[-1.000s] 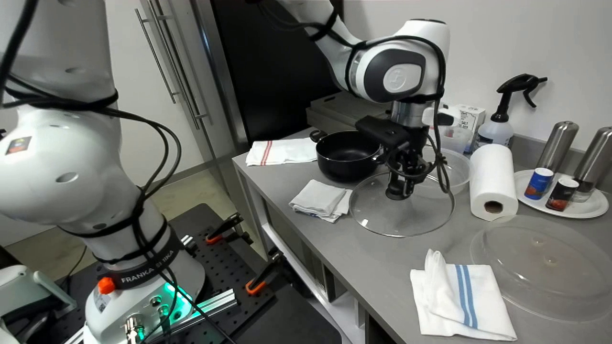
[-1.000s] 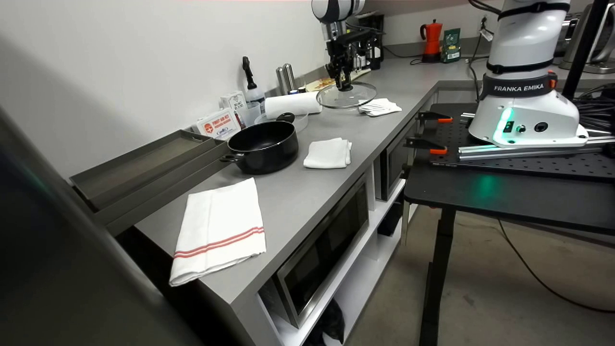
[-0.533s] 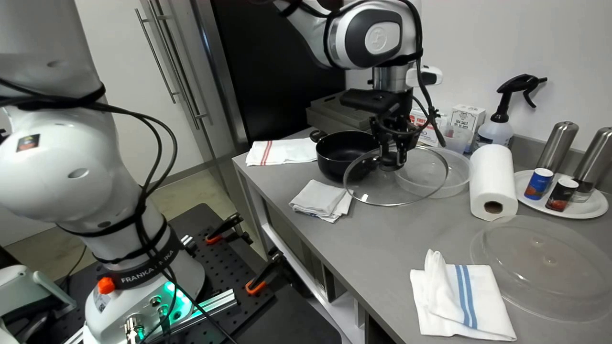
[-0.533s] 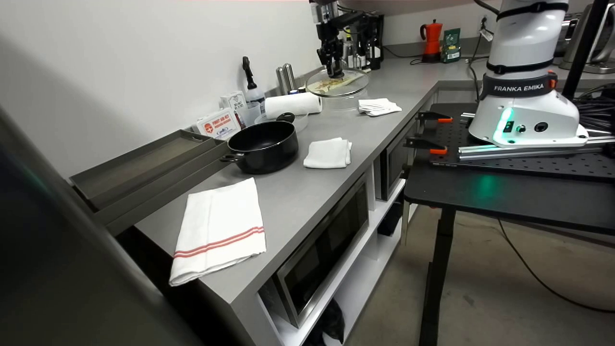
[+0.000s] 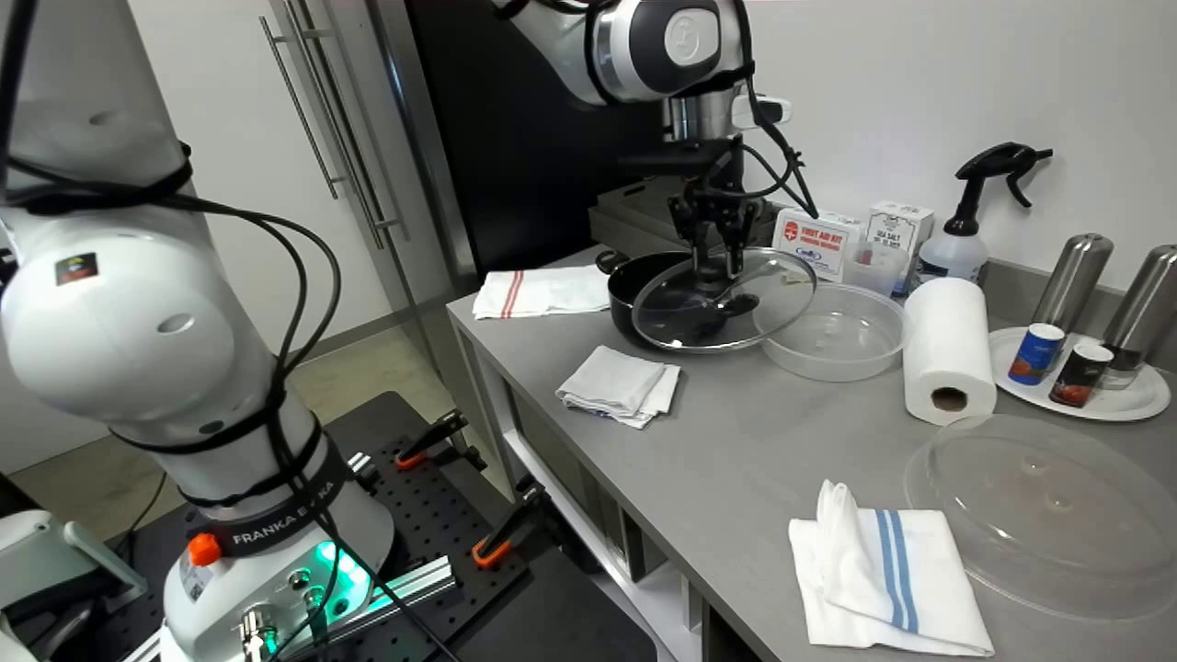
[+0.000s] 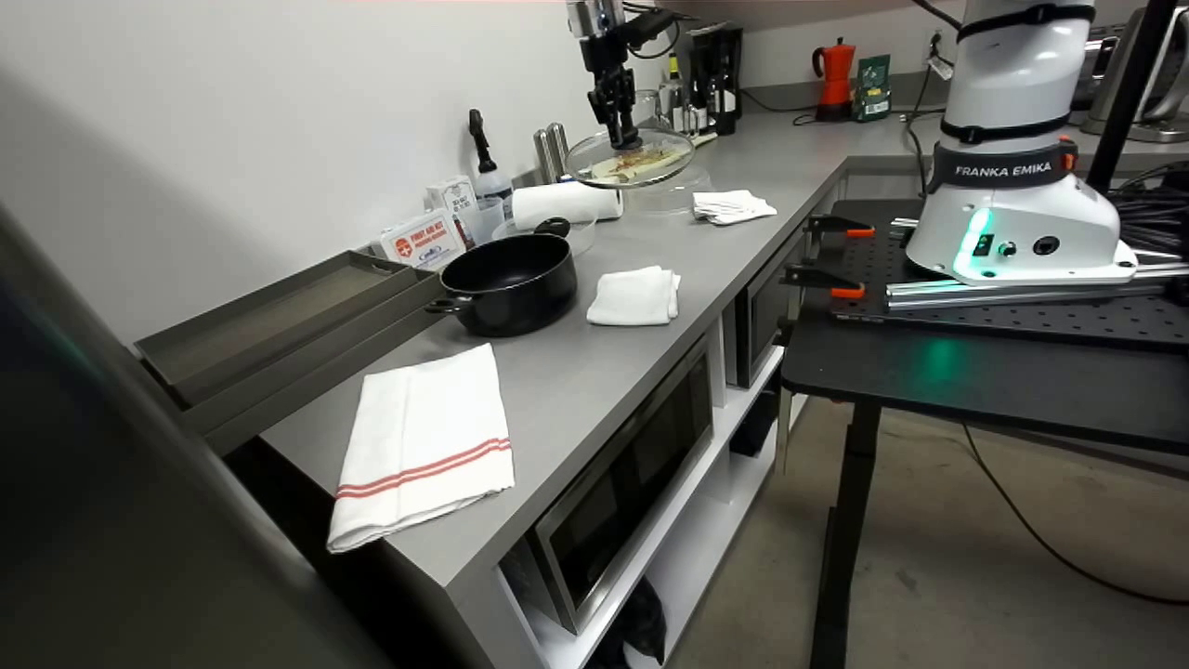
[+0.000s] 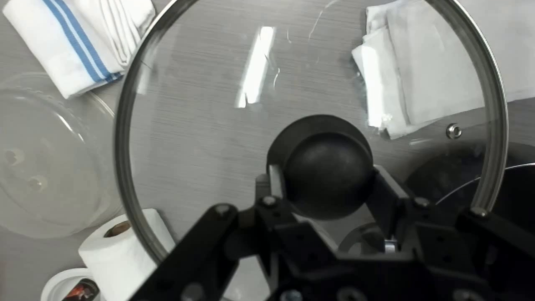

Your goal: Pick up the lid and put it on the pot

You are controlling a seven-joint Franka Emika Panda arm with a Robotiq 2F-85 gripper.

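Clearly, the wrist view shows us the gripper (image 7: 328, 179) clamped on the round black knob (image 7: 322, 167) of the metal-rimmed glass lid (image 7: 309, 96), above the counter (image 5: 754, 496); the black pot (image 6: 520, 308), there only partly shown, we see whole in an exterior view, near a clear dish (image 6: 585, 238) and a folded cloth (image 6: 633, 297)

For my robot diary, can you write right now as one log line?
claw: closed on knob of lid | lid: held above counter, not yet on pot | pot: uncovered, on counter
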